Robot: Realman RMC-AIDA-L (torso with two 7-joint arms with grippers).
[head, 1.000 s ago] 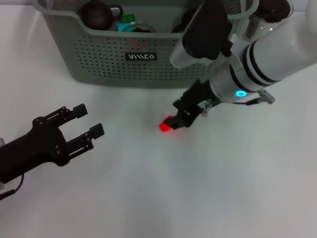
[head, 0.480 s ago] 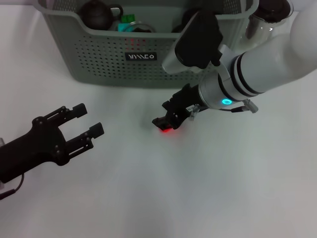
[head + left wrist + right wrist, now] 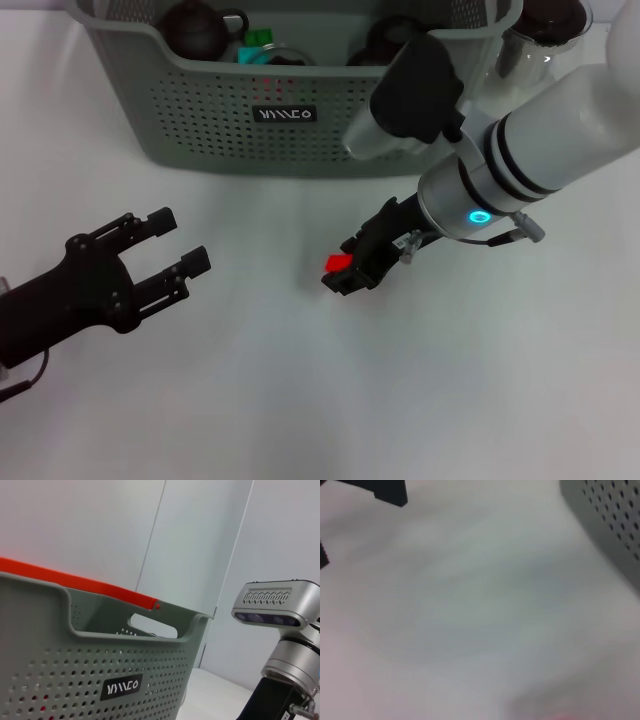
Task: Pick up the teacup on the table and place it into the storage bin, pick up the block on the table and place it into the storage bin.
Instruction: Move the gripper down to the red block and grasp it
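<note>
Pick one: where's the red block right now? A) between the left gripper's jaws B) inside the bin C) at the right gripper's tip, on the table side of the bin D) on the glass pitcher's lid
C: the head view shows the red block at the tip of the right gripper, over the table in front of the bin; the left gripper is open and empty, well to the side.

Right gripper (image 3: pixel 347 272) low, angled down-left; left gripper (image 3: pixel 178 245) parked, fingers (image 3: pixel 160 220) apart.
</note>
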